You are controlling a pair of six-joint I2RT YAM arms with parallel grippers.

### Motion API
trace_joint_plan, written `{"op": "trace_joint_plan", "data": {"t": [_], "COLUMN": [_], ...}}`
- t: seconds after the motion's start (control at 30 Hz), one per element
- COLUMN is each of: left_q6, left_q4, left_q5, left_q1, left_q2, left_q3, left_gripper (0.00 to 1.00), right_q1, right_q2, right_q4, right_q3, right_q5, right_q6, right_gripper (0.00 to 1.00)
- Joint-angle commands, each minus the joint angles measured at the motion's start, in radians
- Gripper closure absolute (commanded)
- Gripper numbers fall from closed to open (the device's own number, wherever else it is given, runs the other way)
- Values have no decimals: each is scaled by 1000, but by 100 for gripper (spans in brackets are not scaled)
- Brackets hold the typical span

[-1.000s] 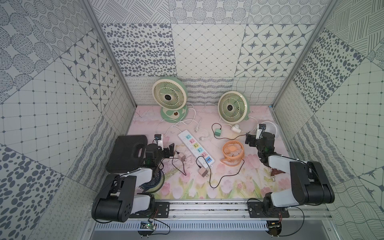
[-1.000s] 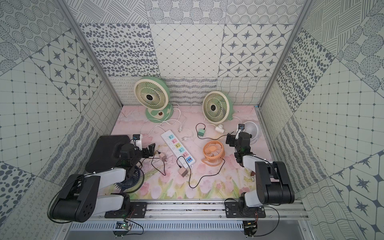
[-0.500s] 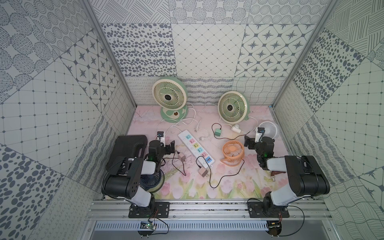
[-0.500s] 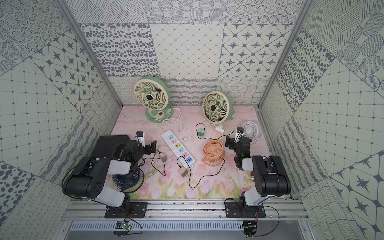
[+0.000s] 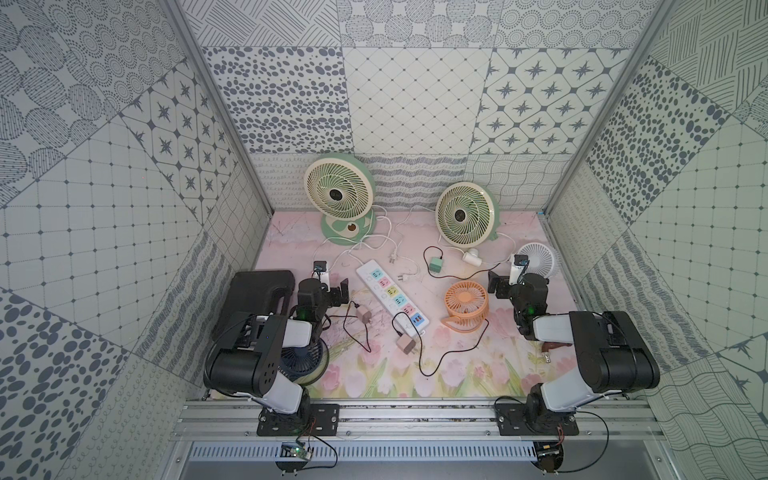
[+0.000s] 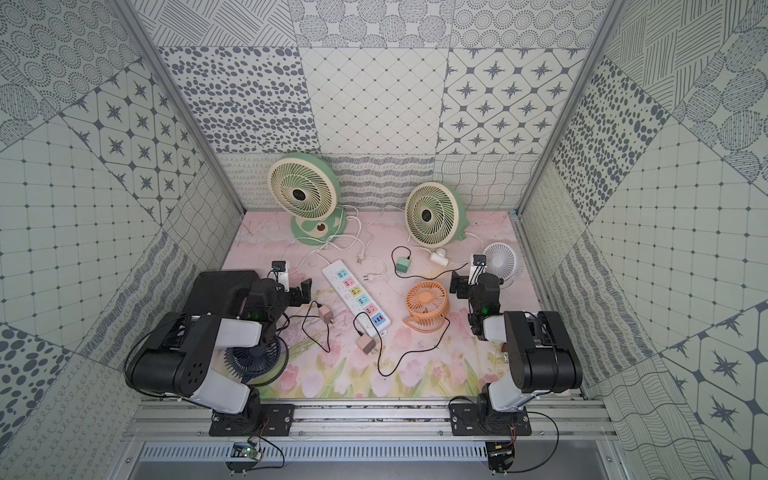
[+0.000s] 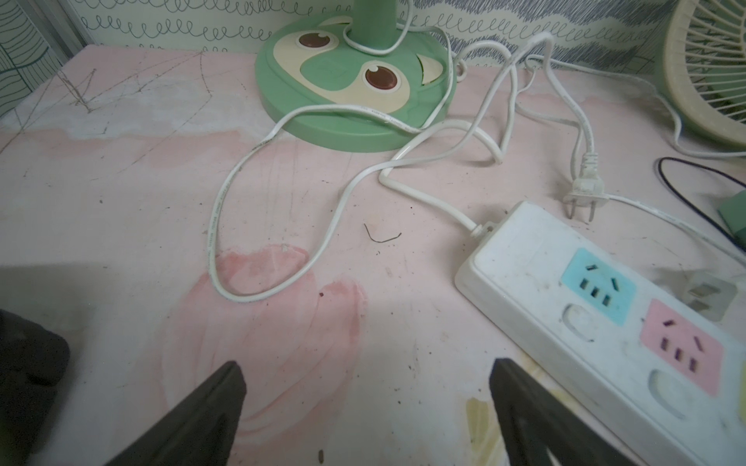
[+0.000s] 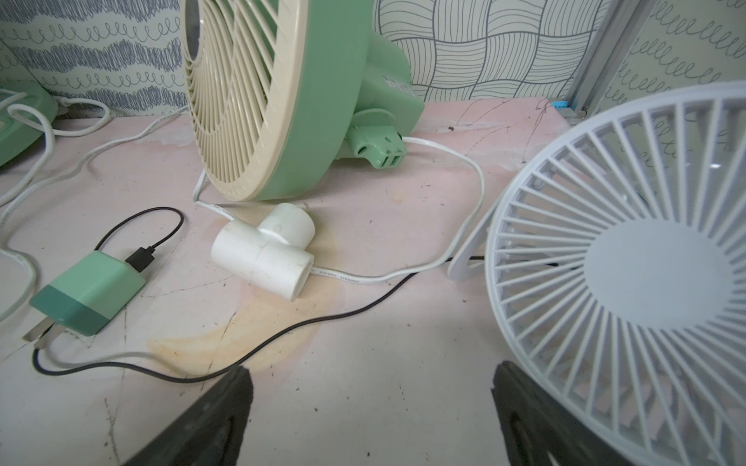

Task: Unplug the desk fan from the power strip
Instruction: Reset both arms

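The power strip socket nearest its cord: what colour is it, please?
Light blue; the socket on the power strip shows best in the left wrist view.

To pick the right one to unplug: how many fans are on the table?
5: green fan on a stand, back; second green fan beside it; white fan by the right wall; orange fan, centre; dark blue fan, partly hidden under the left arm.

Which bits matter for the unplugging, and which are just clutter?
Job: power strip, black cable crossing its near end, orange fan it seems to lead to.
Clutter: big green fan, smaller green fan, white fan, green adapter, white pipe fitting, black case.
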Motion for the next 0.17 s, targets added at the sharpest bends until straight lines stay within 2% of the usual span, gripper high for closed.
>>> {"op": "trace_joint_plan", "data": {"t": [0.0,0.13], "left_q6": [15,15], "left_q4": [25,25], "left_q5": [-13,-12], "left_q1": [0,0], "left_q2": [5,5], "left_q3": [6,6], "left_gripper": [1,1], "right_q1": [4,3], "right_q2": [1,0], "right_q4": [50,51], "right_q3": [11,8], "right_q5": [-8,-8], "right_q6": [-11,-10], "right_gripper": [3,3]}}
